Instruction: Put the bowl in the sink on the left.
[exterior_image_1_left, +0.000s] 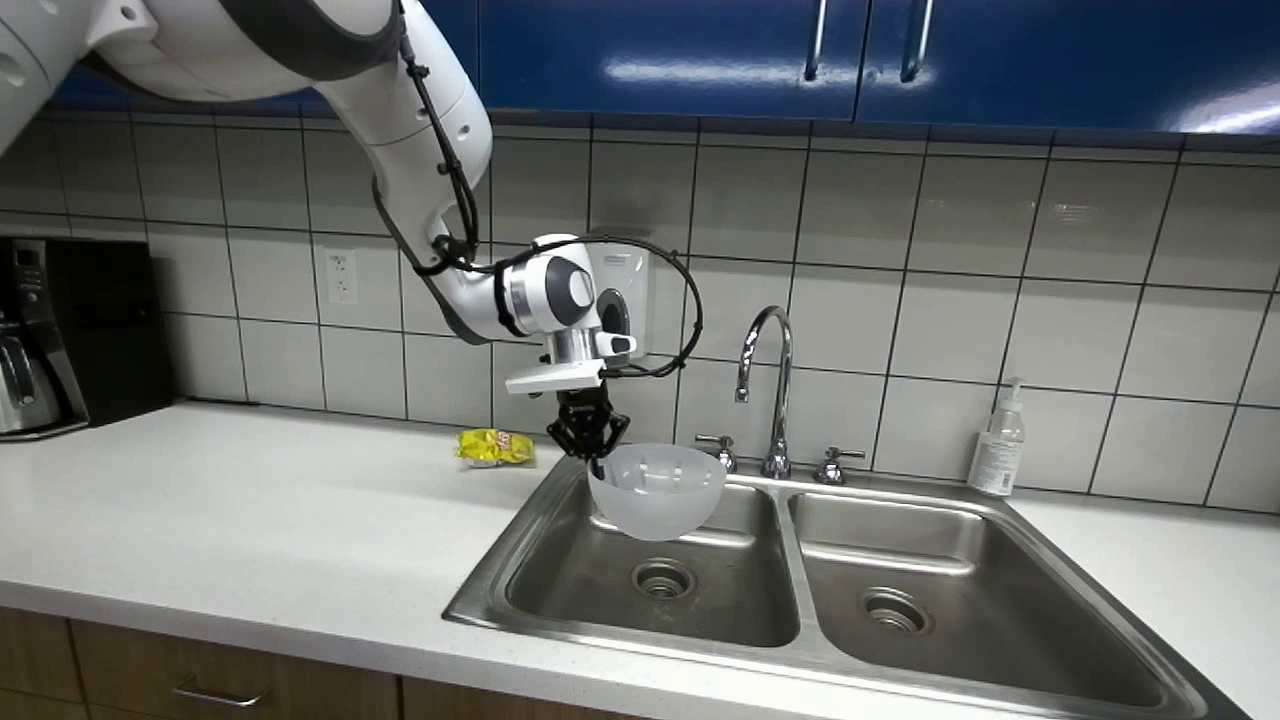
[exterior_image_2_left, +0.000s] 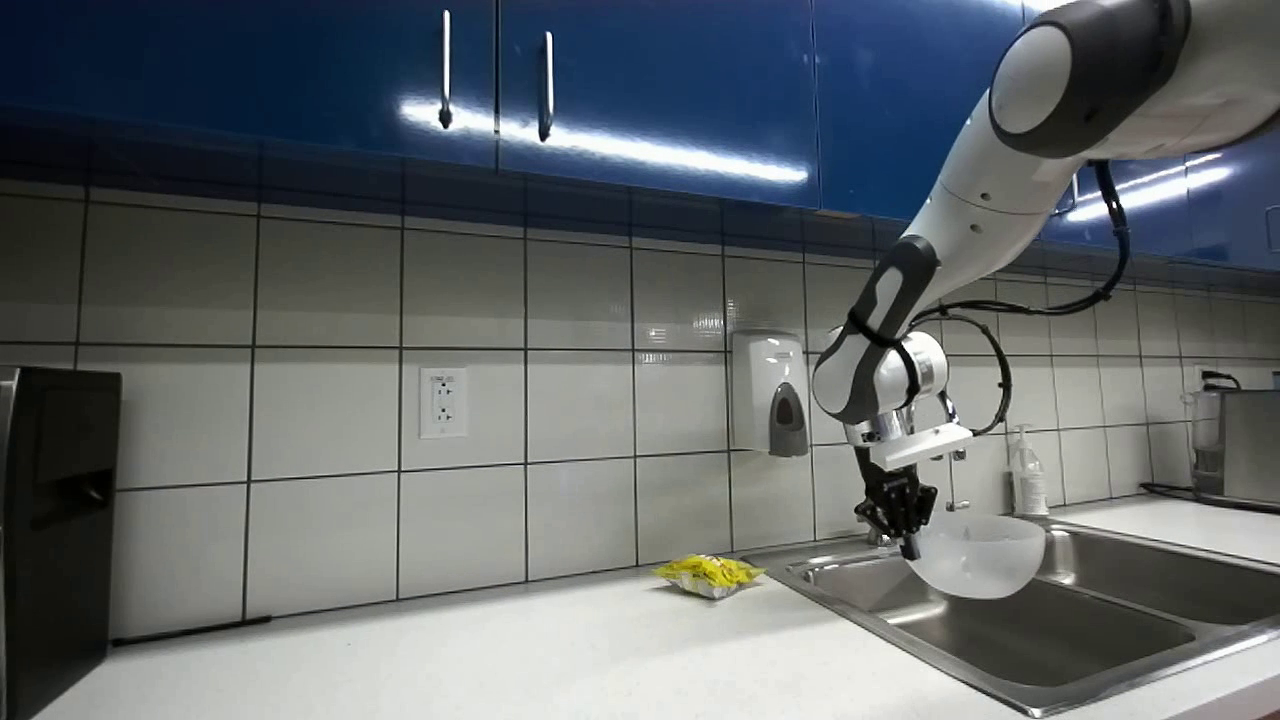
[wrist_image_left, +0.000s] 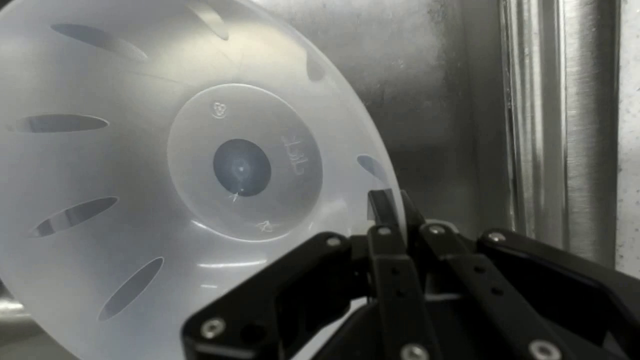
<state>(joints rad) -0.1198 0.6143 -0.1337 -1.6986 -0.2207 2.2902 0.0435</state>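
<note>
The bowl (exterior_image_1_left: 657, 495) is clear whitish and deep, and it also shows in an exterior view (exterior_image_2_left: 985, 562). It hangs roughly upright over the left basin of the double sink (exterior_image_1_left: 575, 600), its underside apart from the basin floor. My gripper (exterior_image_1_left: 597, 466) points down at the bowl's left edge, and it also shows in an exterior view (exterior_image_2_left: 909, 546). In the wrist view the black fingertips (wrist_image_left: 396, 200) pinch the rim of the bowl (wrist_image_left: 280, 220), one finger inside and one outside. The steel basin of the sink (wrist_image_left: 445, 115) shows beyond the rim.
A narrower-walled divider separates the adjoining right basin (exterior_image_1_left: 960, 640). The faucet (exterior_image_1_left: 778, 390) stands behind the bowl. A yellow packet (exterior_image_1_left: 495, 447) lies on the counter (exterior_image_1_left: 300, 520) left of the sink. A soap bottle (exterior_image_1_left: 999, 445) stands at the back right. A soap dispenser (exterior_image_2_left: 768, 390) hangs on the wall.
</note>
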